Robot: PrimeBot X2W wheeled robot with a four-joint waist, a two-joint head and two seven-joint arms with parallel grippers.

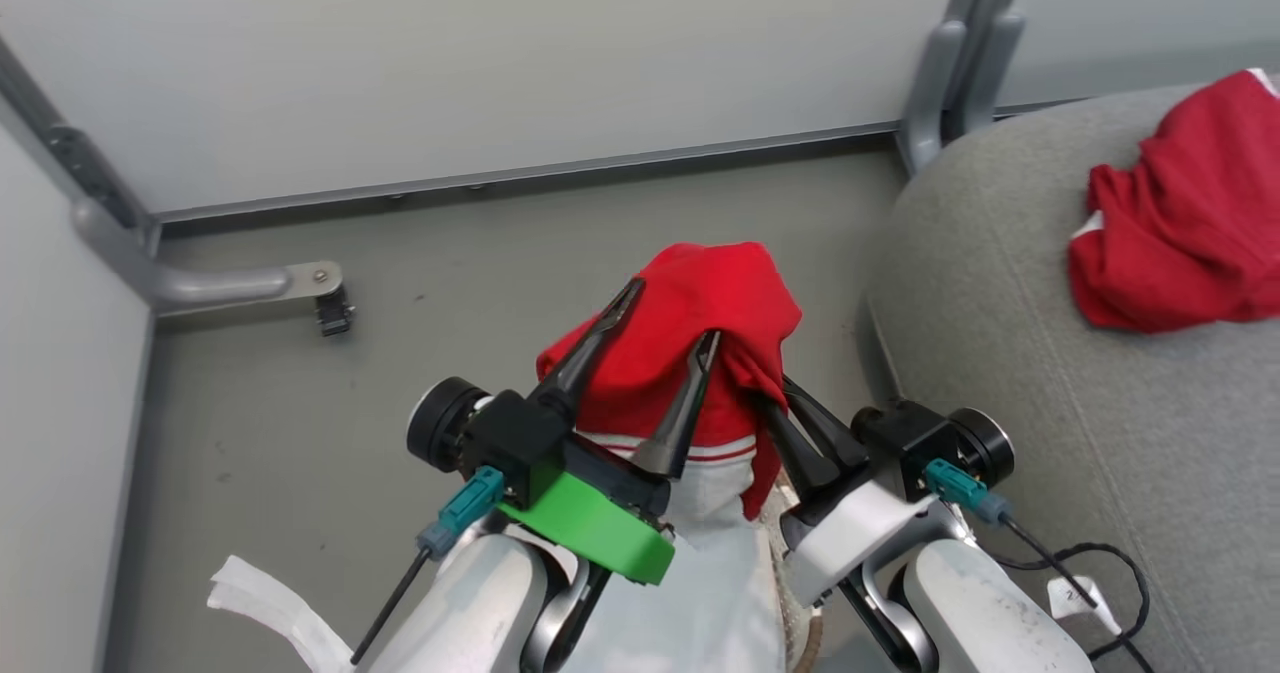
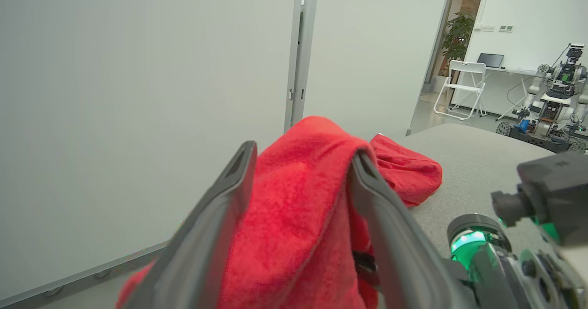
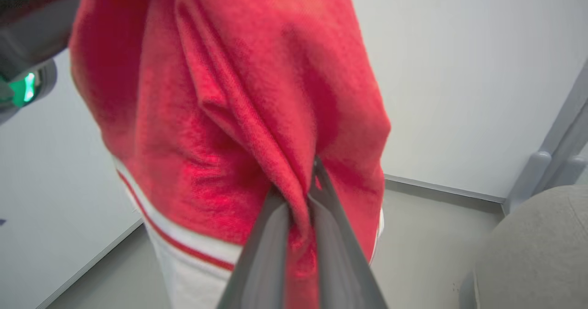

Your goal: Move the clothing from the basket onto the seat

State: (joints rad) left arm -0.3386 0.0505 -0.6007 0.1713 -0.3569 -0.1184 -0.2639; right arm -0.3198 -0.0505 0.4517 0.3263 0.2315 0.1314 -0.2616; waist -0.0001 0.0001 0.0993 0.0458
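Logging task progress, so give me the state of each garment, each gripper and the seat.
left gripper: open, red cloth bunched between its fingers.
right gripper: shut on held red garment.
held red garment: hanging in the air between both grippers.
other red garment: crumpled, lying on the seat.
seat: bears one garment.

Red garments: two. First garment [image 1: 1180, 223] lies on the seat [image 1: 1000, 403]; second garment [image 1: 690, 343] hangs beside the seat. Seats: one. Grippers: two, left gripper [image 1: 673, 313] and right gripper [image 3: 308, 185], beside the seat. Folding chair [image 2: 461, 86]: one, beyond the seat.
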